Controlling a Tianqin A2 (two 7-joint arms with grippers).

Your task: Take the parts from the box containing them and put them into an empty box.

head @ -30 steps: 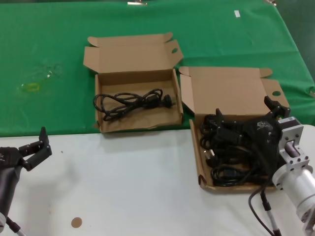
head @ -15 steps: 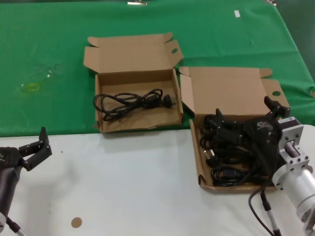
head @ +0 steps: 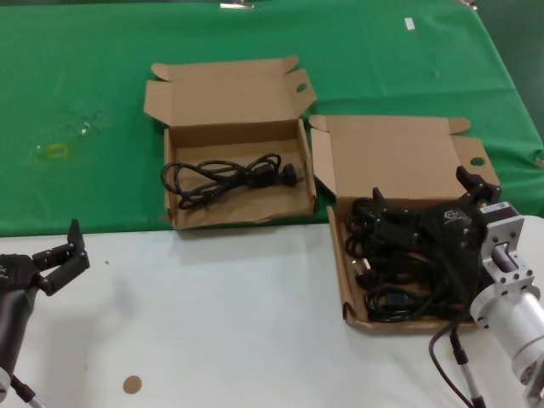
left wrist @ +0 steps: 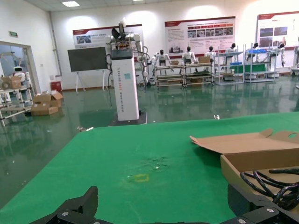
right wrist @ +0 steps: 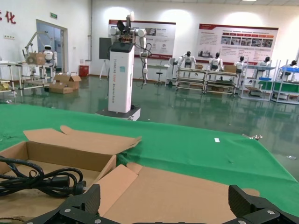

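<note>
Nothing has moved since the earlier frames: both arms and both boxes sit where they were.

At lower left of the head view you have the left gripper [head: 66, 252] parked over the white table [head: 212, 323], fingers spread, holding nothing.

At upper centre, on the green cloth [head: 85, 102], the left cardboard box [head: 293, 200] lies open with its lid folded back; one black power cord [head: 225, 178] is coiled in its tray.

At right, the other cardboard box [head: 340, 272] straddles the edge between the cloth and the table, with the pile of black power cords [head: 382, 293] in it.

Your right gripper [head: 429, 200] hangs over that pile with its fingers spread wide; whether it touches the cords cannot be told.
</note>
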